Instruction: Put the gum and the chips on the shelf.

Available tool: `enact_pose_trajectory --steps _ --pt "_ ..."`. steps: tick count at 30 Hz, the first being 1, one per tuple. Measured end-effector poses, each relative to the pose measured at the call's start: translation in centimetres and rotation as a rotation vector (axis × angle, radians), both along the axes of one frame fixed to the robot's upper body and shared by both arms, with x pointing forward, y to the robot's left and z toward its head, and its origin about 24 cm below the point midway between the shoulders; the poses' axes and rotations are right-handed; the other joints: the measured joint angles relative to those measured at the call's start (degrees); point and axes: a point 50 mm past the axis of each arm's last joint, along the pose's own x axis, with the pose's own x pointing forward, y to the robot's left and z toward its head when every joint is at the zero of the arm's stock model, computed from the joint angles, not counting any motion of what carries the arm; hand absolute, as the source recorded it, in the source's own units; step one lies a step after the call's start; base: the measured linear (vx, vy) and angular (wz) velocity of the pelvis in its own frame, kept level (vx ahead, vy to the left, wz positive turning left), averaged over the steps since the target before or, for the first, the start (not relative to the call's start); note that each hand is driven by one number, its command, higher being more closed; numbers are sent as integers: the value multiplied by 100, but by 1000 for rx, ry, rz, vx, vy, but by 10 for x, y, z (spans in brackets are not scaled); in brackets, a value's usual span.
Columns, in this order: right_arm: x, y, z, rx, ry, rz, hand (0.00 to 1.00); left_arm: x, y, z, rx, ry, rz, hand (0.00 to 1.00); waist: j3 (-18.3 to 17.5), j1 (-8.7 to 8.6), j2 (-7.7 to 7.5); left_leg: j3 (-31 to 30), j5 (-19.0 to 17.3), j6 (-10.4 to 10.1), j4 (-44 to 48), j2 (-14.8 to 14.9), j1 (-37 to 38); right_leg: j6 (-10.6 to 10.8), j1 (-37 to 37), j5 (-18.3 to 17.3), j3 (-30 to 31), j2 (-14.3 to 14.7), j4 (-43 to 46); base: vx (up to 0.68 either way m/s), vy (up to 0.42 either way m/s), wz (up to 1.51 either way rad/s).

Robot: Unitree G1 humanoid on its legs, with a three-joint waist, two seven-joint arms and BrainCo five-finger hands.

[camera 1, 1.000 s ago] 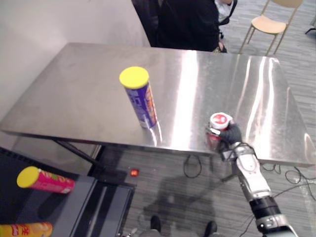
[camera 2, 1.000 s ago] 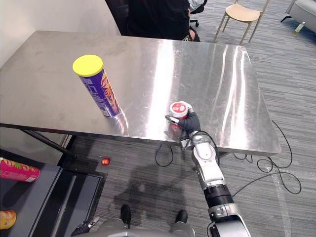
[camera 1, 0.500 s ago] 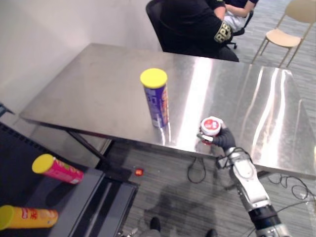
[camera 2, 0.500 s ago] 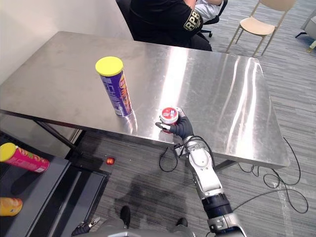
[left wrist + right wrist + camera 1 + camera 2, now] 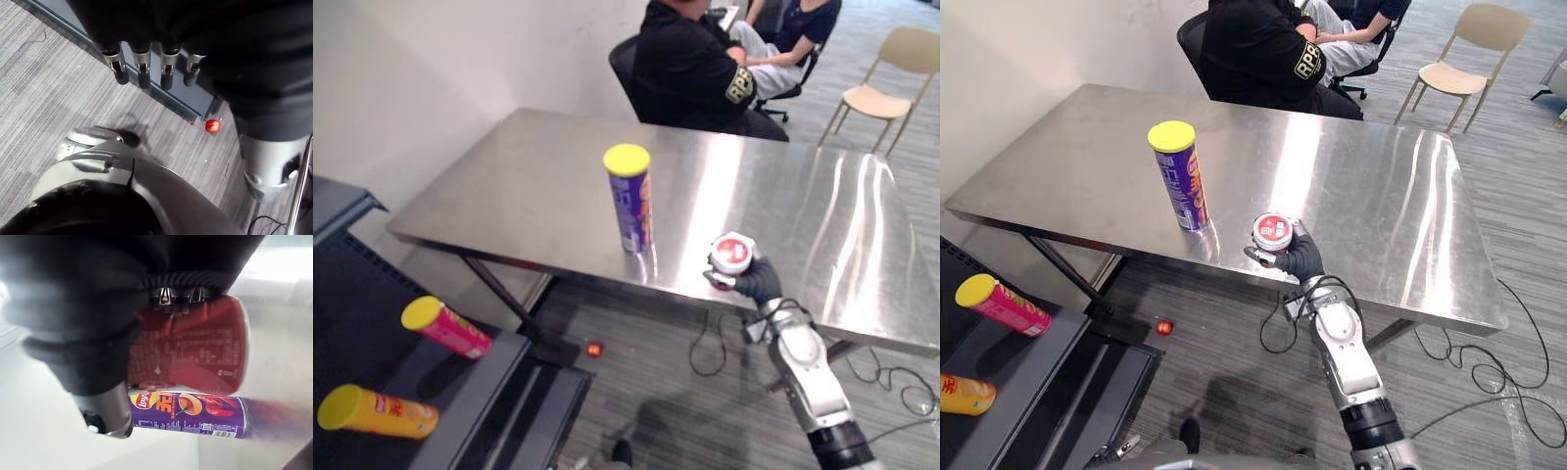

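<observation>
1. The steel counter (image 5: pixel 1381 196) spans the middle of both eye views, with a person (image 5: pixel 690 73) in black seated at its far side and a pale chair (image 5: pixel 873 96) standing well apart on the floor (image 5: pixel 1489 372) beyond the far right corner
2. The dark shelf (image 5: pixel 1038 377) sits low at the robot's left, below the counter's level; a pink can (image 5: pixel 447 327) and an orange can (image 5: pixel 377 414), both yellow-lidded, stand upright on it
3. The purple chips can (image 5: pixel 1182 176) stands upright on the counter, left of centre, its yellow lid on top; the right wrist view shows it past the robot hand, label side on
4. The right robot hand (image 5: pixel 1301 259) reaches up over the counter's near edge, its fingers curled round the gum tub (image 5: pixel 1272 233)
5. The left robot hand (image 5: pixel 143 63) hangs over the carpeted floor in its own wrist view, fingers straight and holding nothing
6. The gum tub is at the near edge, right of the chips can and apart from it; the eye views give its red-and-white lid, the right wrist view its red printed side. It is held clear of the steel
7. A small red ball (image 5: pixel 212 126) lies on the floor by the shelf's foot
</observation>
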Motion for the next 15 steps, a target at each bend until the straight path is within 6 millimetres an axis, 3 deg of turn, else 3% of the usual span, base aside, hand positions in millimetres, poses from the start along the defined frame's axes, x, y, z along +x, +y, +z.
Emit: enact_pose_trajectory --steps 6,9,11,13,14,15 --pt "-5 0 -9 20 38 10 100 -1 1 0 -26 0 39 0 28 32 0 -109 -232 -37 628 87 -157 -95 56 -172 8 19 333 -14 -7 7" --pt "-3 4 -4 63 27 27 100 0 -2 0 -54 -24 112 0 158 90 125 -641 -302 -115 1138 230 -707 -235 -101 -395 -300 164 675 -161 -95 55" --pt "1 7 1 81 13 37 100 2 -4 -1 -68 -34 138 0 206 103 194 -1046 -98 -239 1003 290 -982 -330 -318 -574 -645 243 910 -188 -134 99" --pt "5 8 7 92 -4 36 100 1 -10 -2 -82 -32 139 0 267 151 305 -1279 -11 -133 512 387 -1147 -492 -538 -753 -1036 291 1210 -193 -156 107" --pt "6 9 9 94 -13 34 100 0 -8 -2 -78 -24 141 0 275 160 250 -885 -383 407 98 475 -1163 -569 -596 -749 -1105 328 1029 -278 -205 157" --pt "9 5 15 99 -36 16 100 5 -3 -1 -68 -35 145 0 357 109 96 -3 -331 612 469 482 -1429 -647 -638 -740 -1424 98 984 -268 -204 164"
